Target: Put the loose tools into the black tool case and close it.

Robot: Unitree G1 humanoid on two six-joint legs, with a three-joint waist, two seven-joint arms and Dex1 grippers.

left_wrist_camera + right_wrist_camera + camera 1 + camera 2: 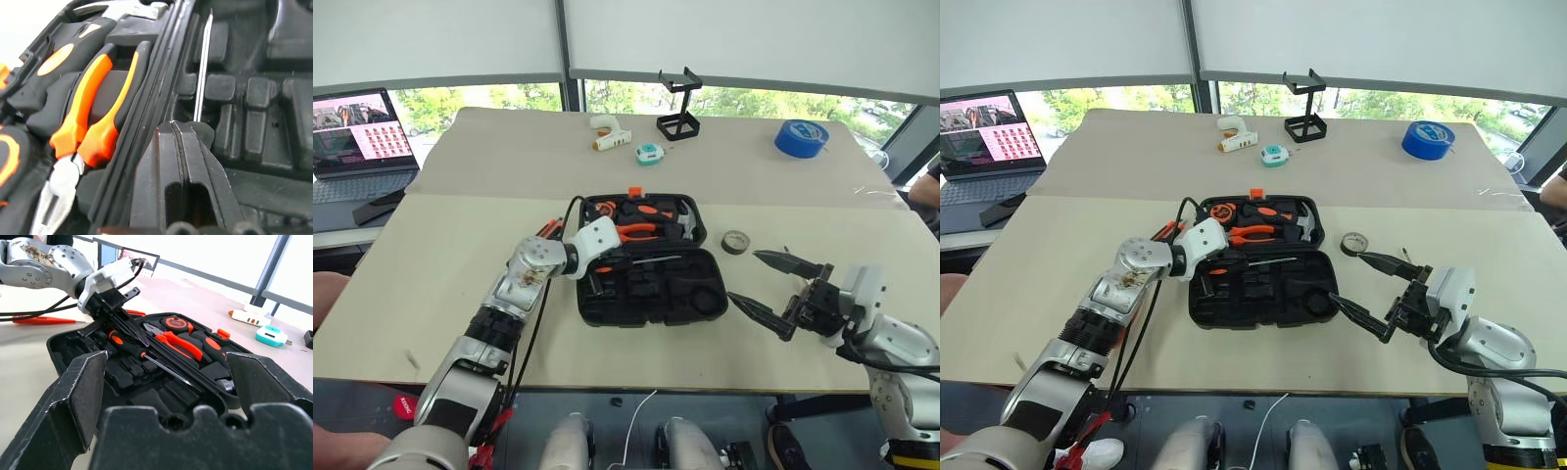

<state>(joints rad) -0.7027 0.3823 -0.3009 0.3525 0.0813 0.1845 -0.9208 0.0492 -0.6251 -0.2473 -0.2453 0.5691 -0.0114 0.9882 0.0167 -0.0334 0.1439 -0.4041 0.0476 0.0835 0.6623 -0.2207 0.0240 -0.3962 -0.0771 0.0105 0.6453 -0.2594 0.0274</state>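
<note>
Beige and wide, the surface (460, 255) carries the black tool case (651, 294), which lies open in front of us with its orange latch on the far edge. Pliers with orange handles (636, 232) sit in its far half. Our left hand (128, 329) reaches into the near half with its fingers (188, 166) shut and empty just over the handle end of a black-and-orange screwdriver (146, 355), whose shaft lies along a moulded slot. Our right hand (766, 284) hovers over the surface just right of the case, its fingers spread wide and holding nothing. A small dark tape roll (735, 241) rests on the surface near the case's far right corner. To the left of the case, partly behind our left arm, we see orange tools (39, 320) lying loose; which ones we cannot tell. Farther back stand a big blue tape roll (802, 137), a teal tape measure (649, 153) and a black wire stand (678, 106); a laptop (357, 137) sits far left.
</note>
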